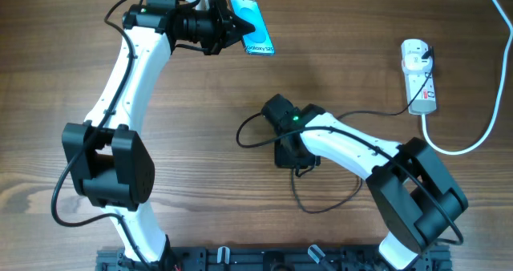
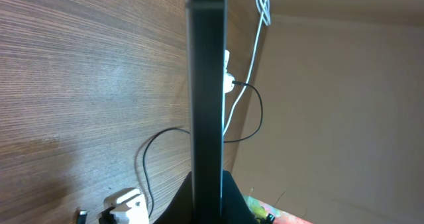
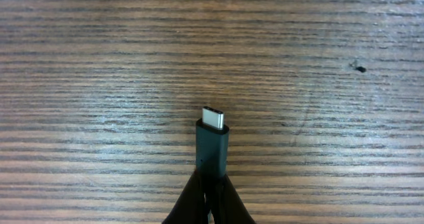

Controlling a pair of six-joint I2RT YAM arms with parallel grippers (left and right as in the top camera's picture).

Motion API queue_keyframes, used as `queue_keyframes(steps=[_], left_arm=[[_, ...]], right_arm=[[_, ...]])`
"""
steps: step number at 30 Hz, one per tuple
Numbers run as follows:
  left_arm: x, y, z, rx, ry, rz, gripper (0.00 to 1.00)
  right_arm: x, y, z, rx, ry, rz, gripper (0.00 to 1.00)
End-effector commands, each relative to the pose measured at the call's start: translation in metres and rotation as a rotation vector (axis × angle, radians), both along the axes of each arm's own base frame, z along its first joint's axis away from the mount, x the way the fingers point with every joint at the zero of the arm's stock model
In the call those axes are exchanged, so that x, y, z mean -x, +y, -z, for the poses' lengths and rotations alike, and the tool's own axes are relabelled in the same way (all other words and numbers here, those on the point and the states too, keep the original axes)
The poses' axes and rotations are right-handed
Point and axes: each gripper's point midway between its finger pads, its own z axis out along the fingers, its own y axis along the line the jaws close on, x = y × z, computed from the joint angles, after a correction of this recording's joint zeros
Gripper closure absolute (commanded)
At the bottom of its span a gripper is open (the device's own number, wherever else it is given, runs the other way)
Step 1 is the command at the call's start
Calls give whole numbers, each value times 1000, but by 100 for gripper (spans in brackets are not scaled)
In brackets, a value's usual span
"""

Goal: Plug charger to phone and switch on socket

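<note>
Pinched between the pressed-together fingertips of the right gripper (image 3: 211,189), the charger (image 3: 212,139) shows its small black connector body with the bare metal tip sticking out forward, clear of the fingers. That grip looks chosen so the tip can go into a port without the fingers in the way. It hovers just over the wooden table (image 1: 200,103) near the middle, and the thin black cable loops on the near side of the wrist, then trails right to the socket (image 1: 418,77), where its plug is already seated. The socket lies at the far right, with its white cord (image 1: 473,143) curving away. Whether its switch is on cannot be told. The phone (image 1: 252,26) is at the far side, left of centre, clamped at one long side by the left gripper (image 1: 230,26). It seems lifted and tilted, probably to present a port to the other arm, though no port can be seen. The left arm reaches far and bends right at the wrist. The right arm folds low, wrist pointing left. Phone and connector are well apart.
</note>
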Motion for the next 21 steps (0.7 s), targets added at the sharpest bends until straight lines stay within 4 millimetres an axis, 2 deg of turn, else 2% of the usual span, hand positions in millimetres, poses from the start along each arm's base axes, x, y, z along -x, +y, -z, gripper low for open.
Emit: queue_keyframes(steps=[1,3,6,11,13,17,21], left_arm=[[3,-1,-14,3,-67,30,96],[4,-1,-14,1,-99,54,96],[9,-8,-24,43,-175,131,96],[19,-19,-50,152,-332,268,96],[27,-25,-59,197,-410,341,96],[36,-37,-62,218,-450,396,96],[41,-45,-62,216,-469,421,96]], right_arm=[[1,18,-1,-83,47,-71,96],[-2,29,-11,-158,53,-110,96],[-13,46,-40,-289,15,-172,96],[-23,63,-110,-518,-125,-298,95],[-23,64,-148,-588,-225,-348,96],[-25,65,-179,-626,-330,-360,96],[-40,51,-184,-542,-381,-246,96]])
